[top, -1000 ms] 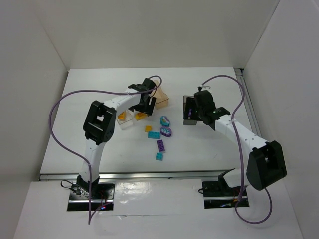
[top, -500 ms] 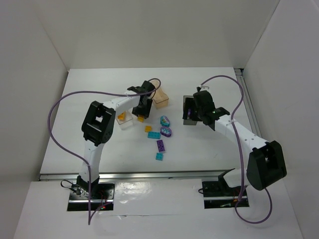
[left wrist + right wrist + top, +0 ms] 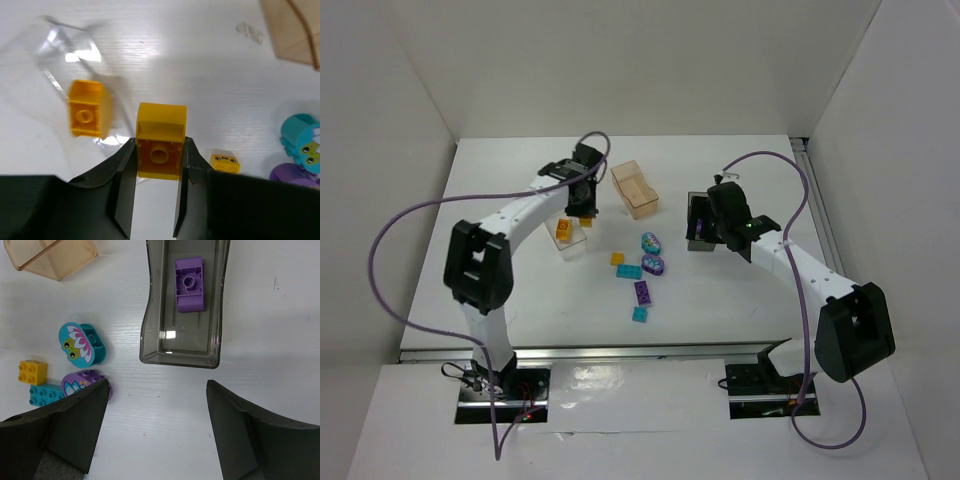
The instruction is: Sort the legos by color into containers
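Observation:
My left gripper (image 3: 159, 150) is shut on a yellow brick (image 3: 161, 125), held well above the table beside the clear bin (image 3: 52, 75). Inside that bin lies another yellow brick (image 3: 87, 107). My right gripper (image 3: 157, 390) hangs open and empty just short of the dark grey bin (image 3: 150, 315), which holds one purple brick (image 3: 189, 284). The peach bin (image 3: 634, 189) stands between the two others. Loose on the table are a small yellow brick (image 3: 618, 259), a teal brick (image 3: 628, 271), a teal oval (image 3: 650, 242), a purple oval (image 3: 654, 264), a purple brick (image 3: 644, 292) and a small teal brick (image 3: 640, 314).
White walls close the table on the left, back and right. A metal rail (image 3: 620, 351) runs along the near edge. Purple cables loop above both arms.
My left gripper closed on the yellow brick lying right of the clear bin, lifted it and swung left and back toward the bin. The right arm has not moved.

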### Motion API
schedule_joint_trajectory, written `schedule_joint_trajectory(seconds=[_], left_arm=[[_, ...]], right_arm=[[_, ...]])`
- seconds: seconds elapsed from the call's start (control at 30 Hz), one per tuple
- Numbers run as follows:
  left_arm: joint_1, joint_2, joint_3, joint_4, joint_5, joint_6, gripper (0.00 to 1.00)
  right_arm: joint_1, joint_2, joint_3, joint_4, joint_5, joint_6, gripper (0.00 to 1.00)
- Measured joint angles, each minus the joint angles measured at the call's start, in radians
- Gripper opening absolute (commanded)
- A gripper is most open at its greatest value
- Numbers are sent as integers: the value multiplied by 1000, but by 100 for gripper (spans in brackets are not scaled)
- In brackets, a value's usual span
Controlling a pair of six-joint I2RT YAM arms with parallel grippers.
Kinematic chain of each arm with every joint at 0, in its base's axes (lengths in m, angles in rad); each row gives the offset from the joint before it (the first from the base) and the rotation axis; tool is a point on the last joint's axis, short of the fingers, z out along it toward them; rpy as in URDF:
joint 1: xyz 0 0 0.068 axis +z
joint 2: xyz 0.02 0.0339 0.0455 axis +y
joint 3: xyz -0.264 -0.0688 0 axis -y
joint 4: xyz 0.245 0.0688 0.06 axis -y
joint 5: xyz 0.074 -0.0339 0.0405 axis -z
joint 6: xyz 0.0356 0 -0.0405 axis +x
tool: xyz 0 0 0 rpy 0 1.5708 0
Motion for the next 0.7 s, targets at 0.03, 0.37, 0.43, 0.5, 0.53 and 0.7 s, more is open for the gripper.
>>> schedule_joint_trajectory(seconds=[0.03, 0.37, 0.43, 0.5, 0.53, 0.7], left_arm=[[24, -57, -25, 11, 6, -10, 14], [186, -196, -156, 72, 54, -55, 17], [179, -167, -169, 72, 64, -55, 59], [170, -140, -174, 66, 69, -60, 80], [167, -134, -175, 65, 71, -58, 86], [137, -139, -175, 58, 64, -74, 85]], right_arm=[[1, 0, 0, 0, 0, 0, 86], [16, 0, 0, 0, 0, 6, 86], [17, 0, 0, 0, -1, 7, 86], [18, 0, 0, 0, 0, 10, 86], [18, 0, 0, 0, 1, 11, 86], [18, 0, 0, 0, 3, 14, 86]])
